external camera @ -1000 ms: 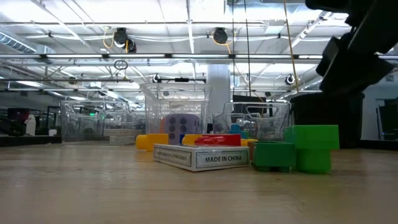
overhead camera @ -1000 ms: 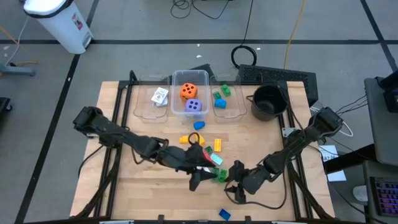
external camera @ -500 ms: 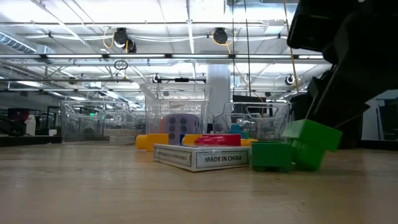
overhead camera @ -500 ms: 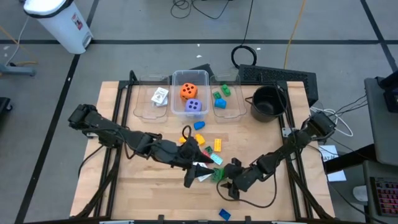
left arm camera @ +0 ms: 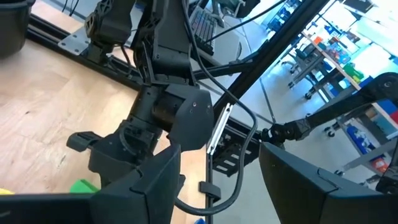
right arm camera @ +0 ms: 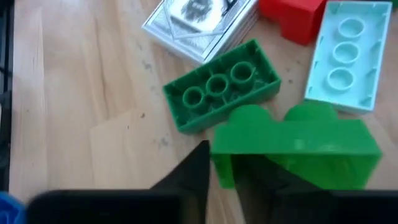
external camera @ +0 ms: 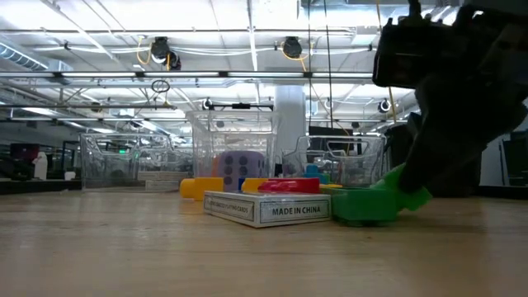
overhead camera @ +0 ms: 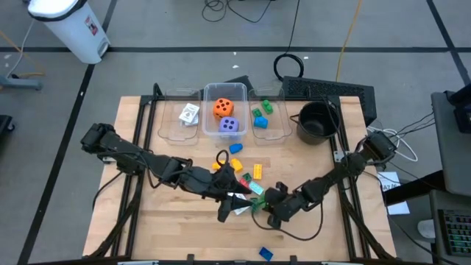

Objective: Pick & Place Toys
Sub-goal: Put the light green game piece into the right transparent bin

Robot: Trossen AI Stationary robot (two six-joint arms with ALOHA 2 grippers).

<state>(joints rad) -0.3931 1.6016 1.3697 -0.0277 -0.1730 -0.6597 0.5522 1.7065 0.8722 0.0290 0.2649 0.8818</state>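
A bright green brick lies tipped on the wood beside a dark green brick, a mint brick, a red brick and a white card deck. My right gripper is low over this cluster, shut on the bright green brick; in the low view the right gripper hides most of that brick. My left gripper hovers open above the table just left of the cluster, left gripper, nothing between its fingers. My right gripper has the bright green brick by one end, a strip of green showing between the two nearly closed fingers. The fingers slant down from the table's near right. The brick is tilted, its lower edge on the table against the dark green brick.
Three clear bins stand at the far edge, holding cards, an orange die and a purple die, and bricks. A black pot stands far right. Yellow bricks and a blue brick lie loose; another blue brick lies near the front edge.
My right gripper has sunk and gone toward the table's left onto the green bricks. The bright green brick, upright a second ago, has tipped over toward the dark green one and now sits lower under the fingers. My left gripper has risen slightly.
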